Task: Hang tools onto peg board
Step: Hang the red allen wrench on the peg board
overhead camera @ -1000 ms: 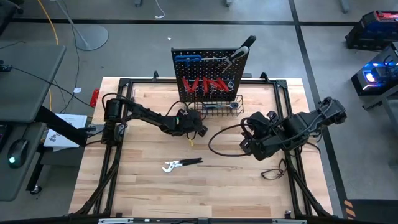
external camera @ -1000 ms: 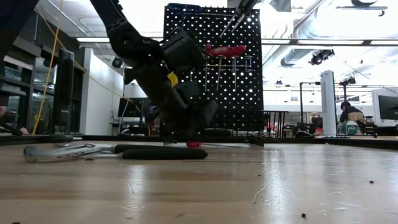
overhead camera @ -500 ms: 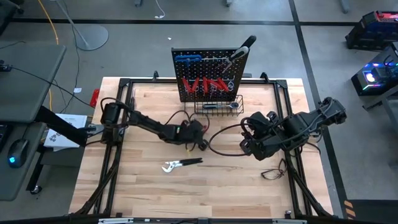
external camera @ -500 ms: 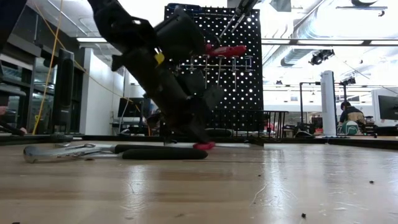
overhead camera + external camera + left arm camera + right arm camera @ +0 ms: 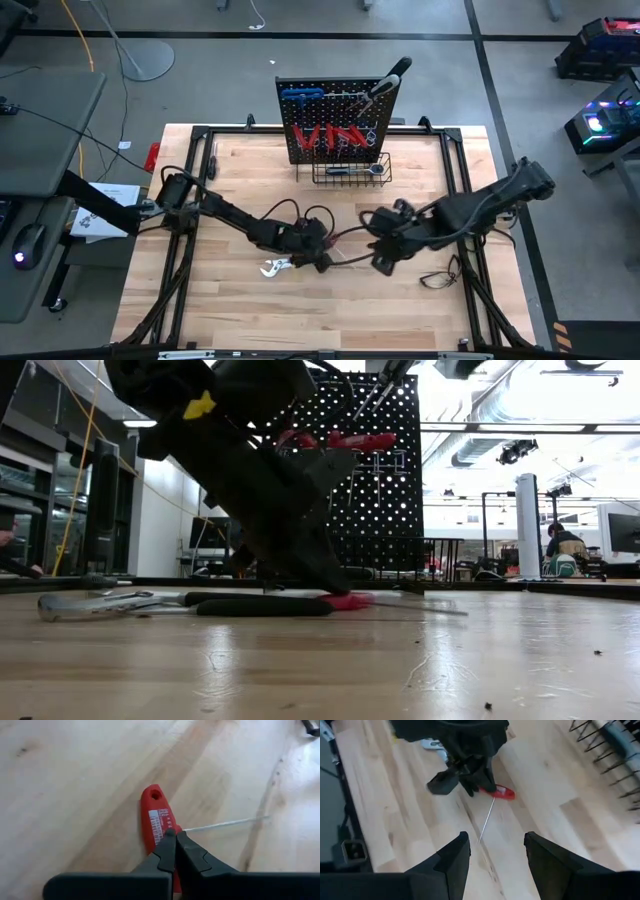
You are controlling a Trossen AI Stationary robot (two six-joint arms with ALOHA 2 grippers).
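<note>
Both arms have swung toward the middle of the bench (image 5: 220, 160) since a second ago: the left claw (image 5: 322, 262) came away from the peg board (image 5: 335, 125) toward the near side, dragging along a red-handled screwdriver (image 5: 159, 822), and the right claw (image 5: 380, 262) has reached in from its side to meet it.

That screwdriver lies flat on the wood, its thin shaft (image 5: 486, 820) pointing toward the right claw. The left claw is pinched tight on the red handle; the right one hangs well above the bench with its fingers (image 5: 451, 862) spread fairly wide and nothing between them.

I'd guess the tool is light and stiff, with a smooth plastic handle that could twist in a pinch this narrow. The shaft looks thin enough to slip or flex, so the handle is the better place to hold, near its middle. The hole at the handle's end (image 5: 155, 796) looks meant for a hook.

A pair of silver pliers (image 5: 290, 265) with black grips rests just beside the left claw, untouched. More tools already hang on the board.
</note>
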